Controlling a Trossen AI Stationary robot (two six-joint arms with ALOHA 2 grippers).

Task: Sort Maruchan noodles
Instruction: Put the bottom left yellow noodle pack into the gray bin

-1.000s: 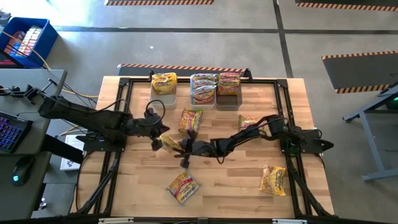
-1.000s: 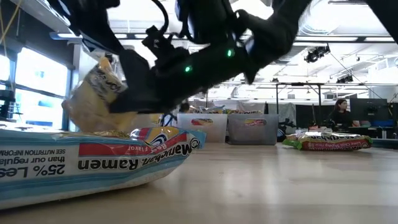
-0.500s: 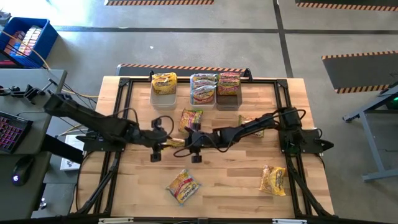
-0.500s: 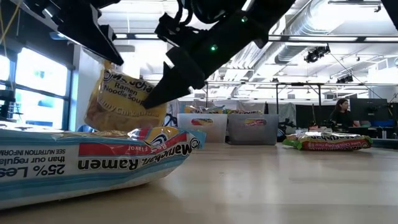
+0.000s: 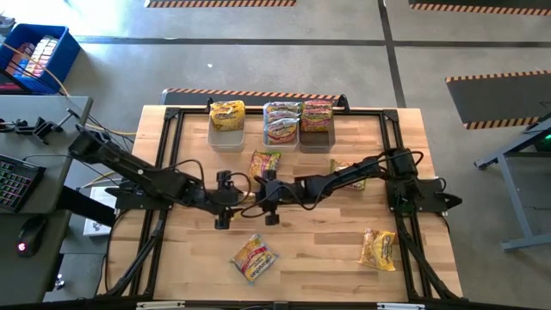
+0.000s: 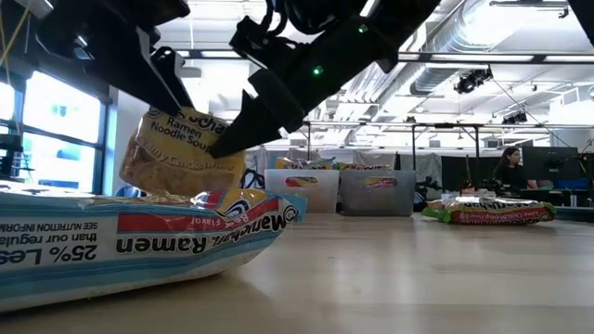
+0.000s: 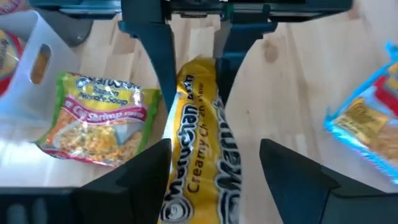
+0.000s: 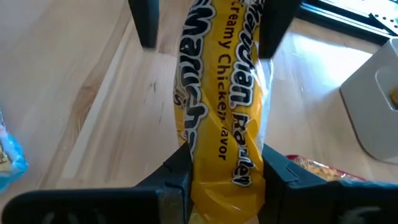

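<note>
Handover still to come: left hand [image 5: 222, 200] is opening to take the yellow packet [image 8: 224, 118], now pinched by right hand [image 5: 269, 198] alone for sorting.

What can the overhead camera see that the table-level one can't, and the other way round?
Only the overhead view shows the whole table, a yellow packet in the leftmost bin, and loose packets near the front edge and front right.

Only the table-level view shows the room behind, with a person at a desk, and reads the print on the blue-edged packet close to the lens.

Both show the yellow Creamy Chicken packet lifted off the table, gripped by the right tool, with the left tool open beside it.
</note>
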